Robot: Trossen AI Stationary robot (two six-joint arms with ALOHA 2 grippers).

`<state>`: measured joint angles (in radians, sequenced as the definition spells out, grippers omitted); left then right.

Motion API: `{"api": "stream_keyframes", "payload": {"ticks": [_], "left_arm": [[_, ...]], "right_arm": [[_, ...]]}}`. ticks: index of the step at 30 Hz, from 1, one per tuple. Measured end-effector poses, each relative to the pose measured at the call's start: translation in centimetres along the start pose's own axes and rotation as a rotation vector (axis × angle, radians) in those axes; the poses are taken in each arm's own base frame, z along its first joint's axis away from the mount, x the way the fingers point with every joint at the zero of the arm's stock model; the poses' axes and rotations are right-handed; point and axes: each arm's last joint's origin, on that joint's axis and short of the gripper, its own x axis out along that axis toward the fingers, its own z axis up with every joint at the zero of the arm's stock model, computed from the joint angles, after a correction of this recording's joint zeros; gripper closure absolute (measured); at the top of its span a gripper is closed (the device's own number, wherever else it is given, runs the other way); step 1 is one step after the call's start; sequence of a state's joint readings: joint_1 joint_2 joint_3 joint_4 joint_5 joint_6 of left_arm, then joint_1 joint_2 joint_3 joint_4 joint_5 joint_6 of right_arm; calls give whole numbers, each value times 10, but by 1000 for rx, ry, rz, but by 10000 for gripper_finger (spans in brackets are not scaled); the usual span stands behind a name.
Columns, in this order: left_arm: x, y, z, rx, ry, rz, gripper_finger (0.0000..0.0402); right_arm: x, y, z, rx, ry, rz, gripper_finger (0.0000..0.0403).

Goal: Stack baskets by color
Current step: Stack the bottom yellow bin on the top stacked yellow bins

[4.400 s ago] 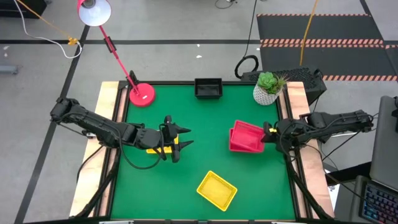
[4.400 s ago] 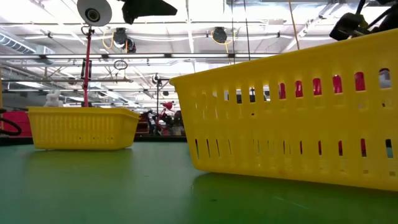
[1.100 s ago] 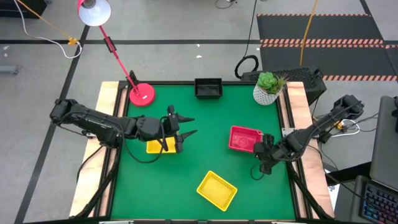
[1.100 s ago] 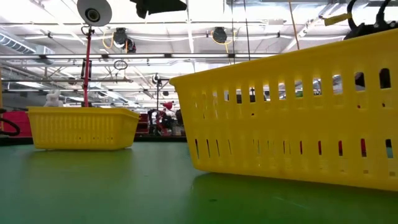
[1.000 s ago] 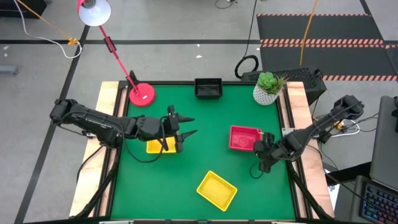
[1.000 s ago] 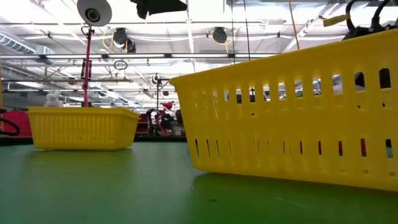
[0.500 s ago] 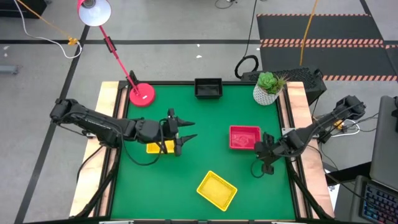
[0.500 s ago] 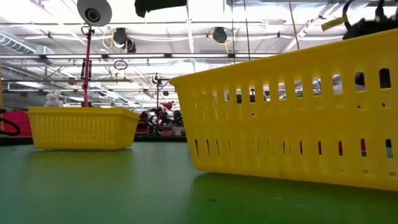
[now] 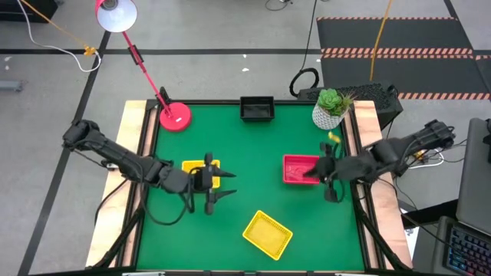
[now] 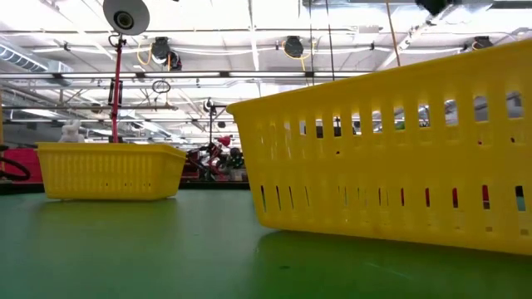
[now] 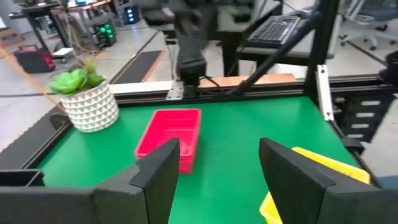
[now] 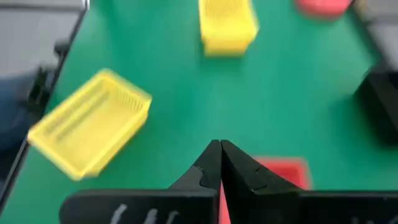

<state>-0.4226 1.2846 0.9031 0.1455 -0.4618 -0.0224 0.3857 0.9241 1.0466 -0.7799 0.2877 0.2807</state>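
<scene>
Just swung the part-open left end effector (image 9: 212,185) off the yellow stack (image 9: 200,170) toward the loose yellow basket (image 9: 268,234), right end effector (image 9: 323,170) pinched shut by the red stack (image 9: 300,169).

Overhead, tabletop-level, two wrist views

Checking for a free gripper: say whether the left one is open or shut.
Open. In its wrist view the left gripper shows its fingers spread apart, with nothing between them.
</scene>
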Motion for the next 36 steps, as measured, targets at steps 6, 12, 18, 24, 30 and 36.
{"api": "stream_keyframes", "payload": {"ticks": [6, 12, 18, 24, 30, 36], "left_arm": [[-1, -9, -2, 31, -2, -27, 179], [14, -17, -18, 67, 62, -31, 179], [31, -25, -38, 136, 137, -86, 179], [43, -49, -49, 210, 179, -199, 179], [58, -82, -52, 300, 266, -260, 179], [76, -110, -51, 314, 379, -337, 179]], "right_arm": [[-25, -11, 26, -107, -167, -22, 403], [-31, -18, 23, -230, -285, -49, 403], [-33, -24, 19, -213, -365, -77, 403], [-27, -26, 20, -194, -411, -92, 403], [-18, -24, 20, -180, -489, -88, 403], [-19, -24, 23, -149, -522, -80, 403]]}}
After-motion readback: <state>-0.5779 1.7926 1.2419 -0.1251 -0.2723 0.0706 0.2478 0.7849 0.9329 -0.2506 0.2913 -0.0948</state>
